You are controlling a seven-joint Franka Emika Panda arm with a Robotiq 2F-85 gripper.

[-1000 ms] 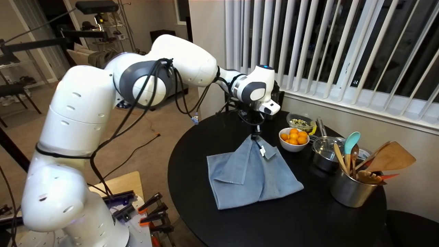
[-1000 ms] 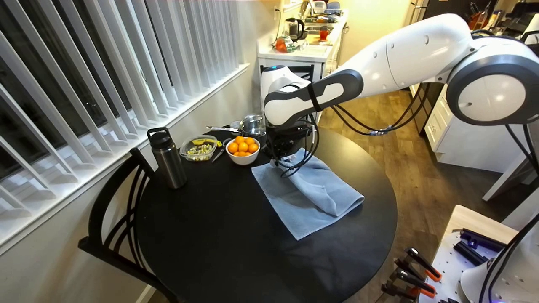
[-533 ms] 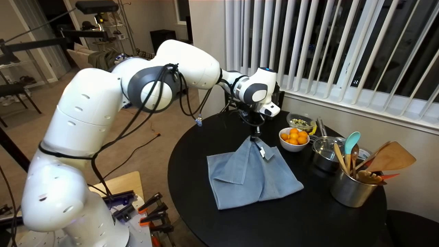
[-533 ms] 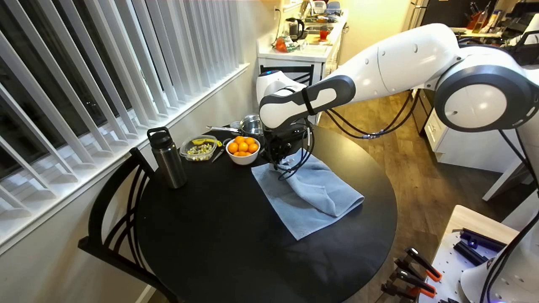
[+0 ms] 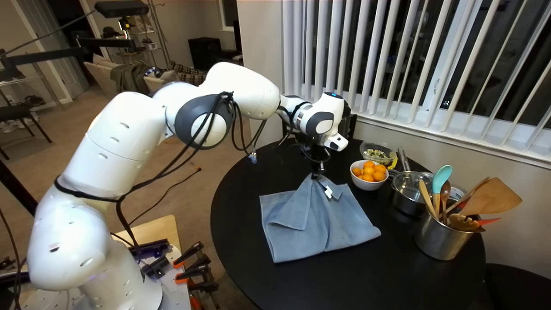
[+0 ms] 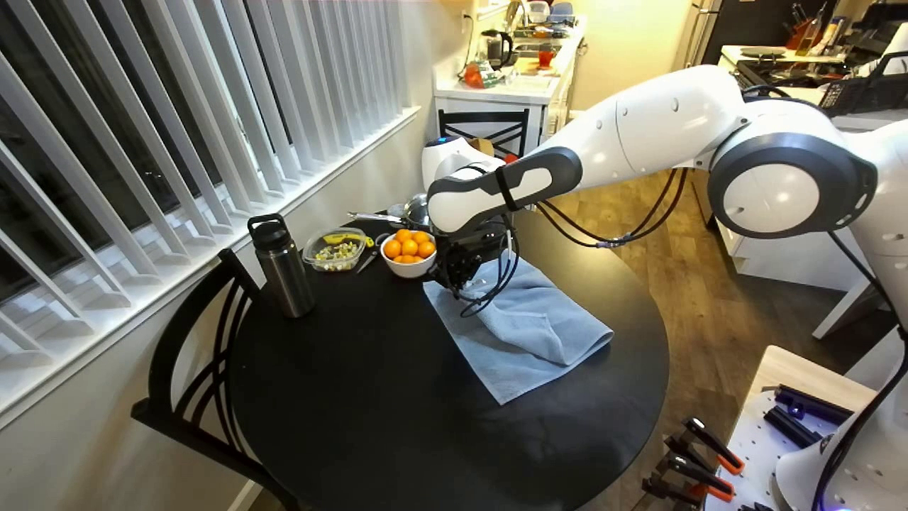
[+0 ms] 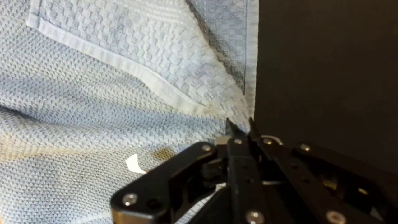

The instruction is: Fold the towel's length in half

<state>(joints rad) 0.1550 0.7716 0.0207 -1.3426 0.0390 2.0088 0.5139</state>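
The light grey-blue towel lies in a rough rectangle on the black round table, a folded-over part pulled up into a low peak, in both exterior views [image 5: 327, 228] [image 6: 528, 326]. At the tip of that peak is my gripper [image 5: 317, 175], pointing down and shut on the cloth. The wrist view shows its narrow fingertips [image 7: 239, 124] close together with towel fabric [image 7: 102, 124] gathered between them. Loose layers and a hemmed corner spread from there. A white tag [image 5: 329, 191] hangs beside the grip. In an exterior view the wrist and cables partly hide the gripper [image 6: 464, 284].
A white bowl of oranges [image 5: 369, 175] stands close to the towel's far edge, a clear food container [image 6: 336, 250] behind it. A pot [image 5: 409, 196] and a metal utensil holder [image 5: 443, 239] line the window side. A steel bottle [image 6: 284, 273] stands near the chair [image 6: 191, 369].
The arm has come down a little and shifted slightly, carrying the gripped towel peak with it. The lifted cloth sags a bit lower, while the outer edges on the table stay put.
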